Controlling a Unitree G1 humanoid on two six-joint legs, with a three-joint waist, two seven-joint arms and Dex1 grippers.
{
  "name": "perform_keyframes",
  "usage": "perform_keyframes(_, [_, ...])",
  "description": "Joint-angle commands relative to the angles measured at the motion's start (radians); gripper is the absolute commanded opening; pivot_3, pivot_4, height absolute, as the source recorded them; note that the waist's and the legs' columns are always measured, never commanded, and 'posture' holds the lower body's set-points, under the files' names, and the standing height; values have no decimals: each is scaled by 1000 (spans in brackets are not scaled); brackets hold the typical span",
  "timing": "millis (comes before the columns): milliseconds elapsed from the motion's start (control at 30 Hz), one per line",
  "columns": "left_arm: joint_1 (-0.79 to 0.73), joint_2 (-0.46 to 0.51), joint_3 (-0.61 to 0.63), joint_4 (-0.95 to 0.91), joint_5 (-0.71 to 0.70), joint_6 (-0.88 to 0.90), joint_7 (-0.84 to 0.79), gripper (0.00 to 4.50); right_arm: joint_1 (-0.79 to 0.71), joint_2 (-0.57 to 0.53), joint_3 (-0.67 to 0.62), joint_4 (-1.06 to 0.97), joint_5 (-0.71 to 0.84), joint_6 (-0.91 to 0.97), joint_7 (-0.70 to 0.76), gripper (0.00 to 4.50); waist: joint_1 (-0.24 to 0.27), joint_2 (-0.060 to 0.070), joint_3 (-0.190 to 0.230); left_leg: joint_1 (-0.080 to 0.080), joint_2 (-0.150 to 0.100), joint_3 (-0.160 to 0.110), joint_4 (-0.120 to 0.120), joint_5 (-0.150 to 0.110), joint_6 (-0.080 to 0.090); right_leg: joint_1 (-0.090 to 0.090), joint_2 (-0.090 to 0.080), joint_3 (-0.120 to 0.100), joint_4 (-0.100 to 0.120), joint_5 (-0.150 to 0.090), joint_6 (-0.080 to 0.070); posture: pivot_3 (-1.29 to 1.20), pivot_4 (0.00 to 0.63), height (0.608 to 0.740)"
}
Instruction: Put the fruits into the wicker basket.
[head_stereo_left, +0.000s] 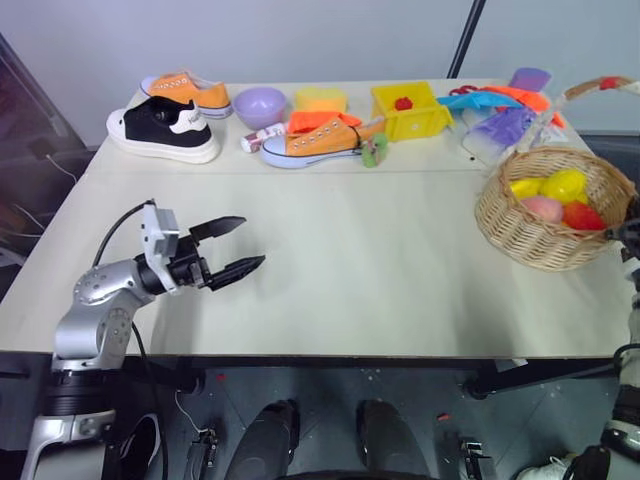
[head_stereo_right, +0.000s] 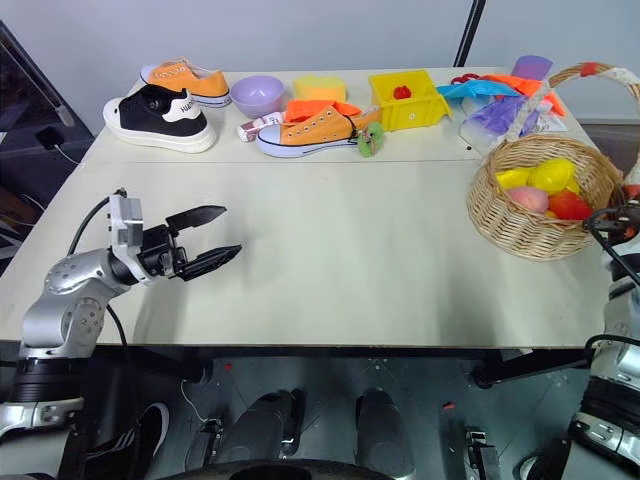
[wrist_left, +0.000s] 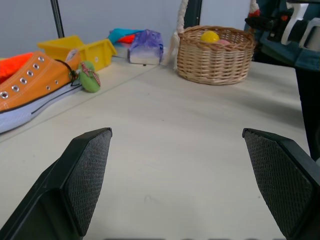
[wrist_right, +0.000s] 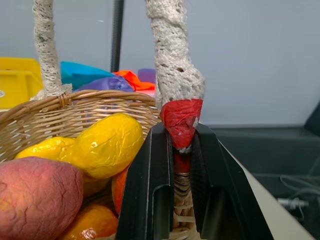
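Note:
The wicker basket sits near the table's right edge. Inside it lie the fruits: a yellow lemon, a pink peach, a red piece and another yellow piece. In the right wrist view my right gripper is shut on the red-wrapped base of the basket handle, right beside the fruits. My left gripper hovers open and level above the bare left part of the table, pointing toward the basket, nothing between its fingers.
Along the table's back edge stand a black sneaker, two orange sneakers, a purple bowl, a yellow sponge, a yellow bin and coloured plastic pieces. The table spreads between my grippers.

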Motion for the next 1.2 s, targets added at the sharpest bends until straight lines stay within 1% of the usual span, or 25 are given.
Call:
perform_keyframes(33, [0,-3,0,-10,9,-25,-1,4500,22,11,-10,-70,28,0,3,484,0,0,0,0,0,0,0,0,0,0,0,0,0,0,0,0,150,740])
perform_keyframes(67, [2,-2,1,-9,16,-29,5,4500,27,12,-9,-79,36,5,8,978,-1,0,0,0,0,0,0,0,0,0,0,0,0,0,0,0,150,740])
perform_keyframes(100, [4,-3,3,-7,23,-37,11,4500,28,9,-10,-91,36,4,3,1317,-2,0,0,0,0,0,0,0,0,0,0,0,0,0,0,0,150,740])
perform_keyframes(200, [11,-7,6,-2,36,-54,22,4500,31,-3,-12,-128,37,1,-3,2770,-1,0,0,0,0,0,0,0,0,0,0,0,0,0,0,0,150,740])
perform_keyframes(233, [13,-7,7,-1,39,-59,28,4500,33,-2,-13,-145,35,1,-10,3347,0,0,0,0,0,0,0,0,0,0,0,0,0,0,0,0,150,740])
perform_keyframes(267, [16,-8,7,-1,42,-65,30,4500,38,3,-14,-169,3,3,-51,3821,1,0,0,0,0,0,0,0,0,0,0,0,0,0,0,0,150,740])
perform_keyframes(300, [19,-9,8,-1,43,-68,33,4500,49,8,-4,-196,-34,7,-85,4466,1,0,0,0,0,0,0,0,0,0,0,0,0,0,0,0,150,740])
perform_keyframes(433, [35,-13,10,-4,55,-85,50,4500,87,80,27,-324,-36,53,-148,4466,3,0,0,0,0,-1,0,0,0,0,0,0,0,0,0,0,150,740])
perform_keyframes(500, [32,-24,22,13,76,-119,87,4500,104,143,27,-401,-28,62,-202,4466,3,0,0,0,0,-1,0,0,0,0,0,0,0,0,0,0,150,740])
perform_keyframes(600, [31,-32,39,26,103,-172,128,4500,161,262,96,-579,-56,27,-257,4466,3,0,0,0,0,-2,0,0,0,0,0,0,0,0,0,0,150,740])
perform_keyframes(667, [37,-29,42,21,113,-150,167,4500,195,303,200,-668,-103,15,-242,4466,0,1,0,0,0,-3,-1,0,0,-1,0,0,1,0,0,0,150,740])
perform_keyframes(700, [46,-31,46,16,115,-151,180,4500,208,305,265,-689,-134,-2,-212,4466,-1,1,0,0,0,-2,-1,0,0,-1,0,0,1,0,0,0,150,740])
perform_keyframes(767, [57,-33,49,6,120,-156,199,4500,218,295,342,-698,-179,-35,-169,4466,-1,0,0,0,0,-2,0,0,0,-1,0,0,1,0,0,0,150,740])
perform_keyframes(833, [80,-28,60,-7,134,-130,253,4500,181,305,386,-658,-159,-50,-136,4466,-2,0,0,1,0,-2,0,0,0,0,0,0,1,0,0,0,150,740])
perform_keyframes(900, [104,-29,82,-25,155,-130,319,4500,136,292,456,-606,-156,-56,-68,4466,-2,0,0,1,0,-2,0,0,0,0,0,-1,1,0,0,0,150,740])
perform_keyframes(933, [114,-28,91,-32,159,-110,352,4500,116,275,505,-574,-156,-59,-8,4466,0,0,0,1,0,-2,0,0,0,0,0,-1,1,0,0,0,150,740])
perform_keyframes(1000, [136,-38,121,-53,165,-110,412,4500,72,275,558,-503,-77,1,97,4466,-1,0,0,1,0,-3,0,0,0,0,0,-1,1,0,0,0,150,740])
perform_keyframes(1033, [151,-41,138,-58,170,-104,445,4500,48,250,601,-458,-56,10,189,4466,-1,0,0,1,0,-3,0,0,0,0,0,-1,1,0,0,0,150,740])
perform_keyframes(1100, [169,-47,160,-64,164,-91,487,4500,20,212,651,-406,-32,22,314,4466,1,0,0,1,0,-3,0,0,0,0,0,-2,1,0,0,0,150,740])
perform_keyframes(1133, [176,-55,182,-63,153,-88,512,4500,1,177,684,-372,-29,12,403,4466,2,-1,0,1,0,-3,0,0,0,0,0,-2,1,0,0,0,150,740])
perform_keyframes(1200, [180,-70,217,-60,125,-81,541,4500,-39,140,710,-315,-13,12,506,4466,4,-1,0,1,0,-3,0,0,0,1,0,-2,0,0,0,0,150,740])
